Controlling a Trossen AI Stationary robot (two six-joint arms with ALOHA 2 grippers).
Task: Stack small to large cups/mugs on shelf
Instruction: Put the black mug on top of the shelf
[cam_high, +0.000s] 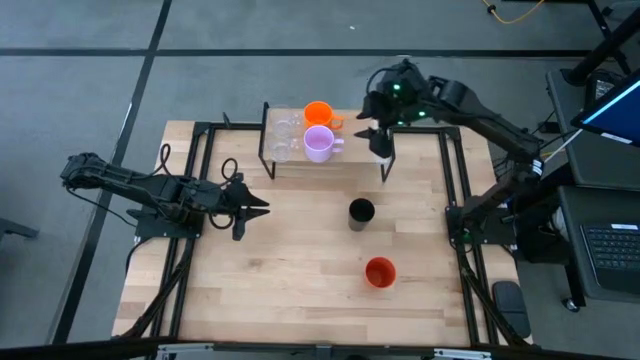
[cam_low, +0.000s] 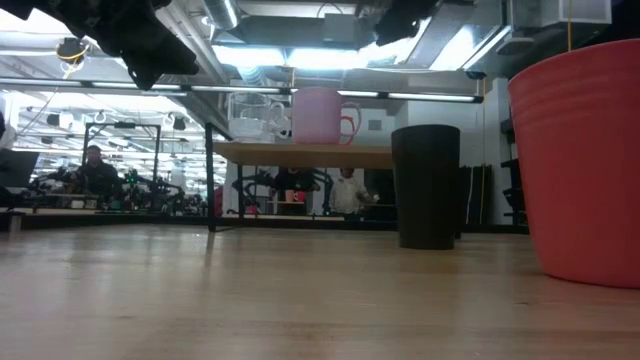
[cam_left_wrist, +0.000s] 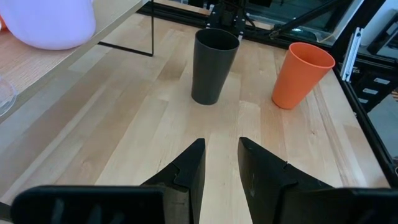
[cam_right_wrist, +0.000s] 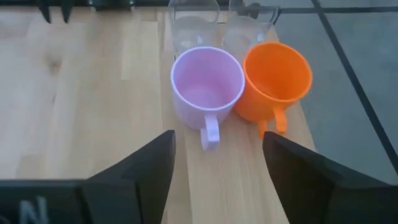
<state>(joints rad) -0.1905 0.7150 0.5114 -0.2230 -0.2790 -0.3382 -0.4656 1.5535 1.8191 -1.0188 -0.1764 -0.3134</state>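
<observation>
Tabletop (cam_high: 300, 260): black cup (cam_high: 361, 212) before narrow left claw (cam_high: 262, 209); wide right claw (cam_high: 379, 141) beside shelf (cam_high: 300, 155).

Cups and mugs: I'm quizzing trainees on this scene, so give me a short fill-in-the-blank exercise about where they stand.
1. The lilac mug stands on the ____.
2. The black cup and the red-orange cup stand on the ____.
3. Beside the lilac mug sits the ____ mug.
4. The right gripper hangs open, holding ____.

Missing: shelf; tabletop; orange; nothing
</observation>
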